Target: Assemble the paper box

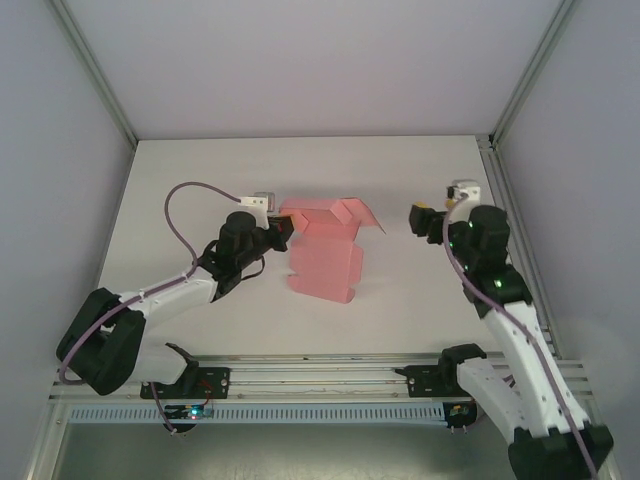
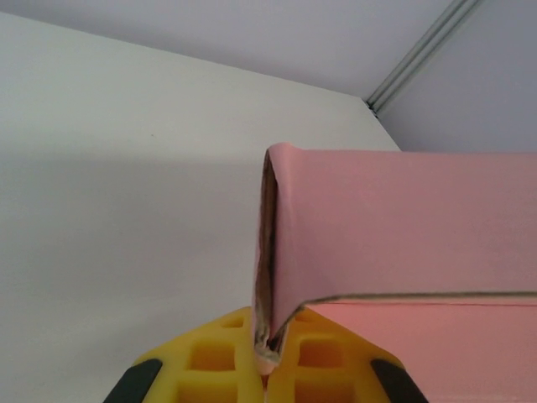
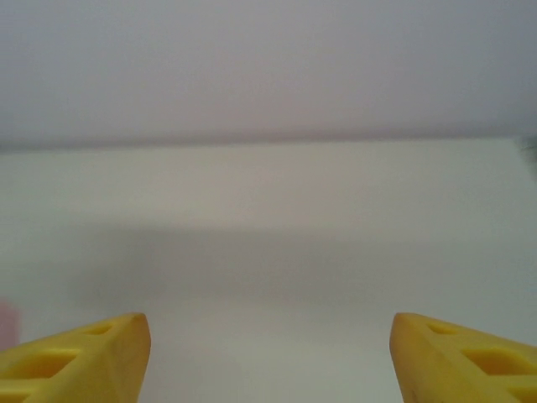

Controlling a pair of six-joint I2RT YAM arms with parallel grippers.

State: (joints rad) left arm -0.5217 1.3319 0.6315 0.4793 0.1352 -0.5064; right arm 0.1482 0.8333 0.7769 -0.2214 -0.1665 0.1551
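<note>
The paper box (image 1: pixel 325 250) is a pink card piece, partly folded, at the middle of the table, with a flap sticking out toward the back right. My left gripper (image 1: pixel 285 235) is at its left edge, shut on a folded card edge. In the left wrist view the yellow fingers (image 2: pixel 214 357) pinch the paper box (image 2: pixel 394 222) where two layers meet at my left gripper (image 2: pixel 268 357). My right gripper (image 1: pixel 418 216) hovers to the right of the box, apart from it. In the right wrist view my right gripper (image 3: pixel 270 353) stands open over bare table.
White table (image 1: pixel 200 180) enclosed by grey walls at left, right and back. An aluminium rail (image 1: pixel 320 385) runs along the near edge by the arm bases. Free room lies behind and in front of the box.
</note>
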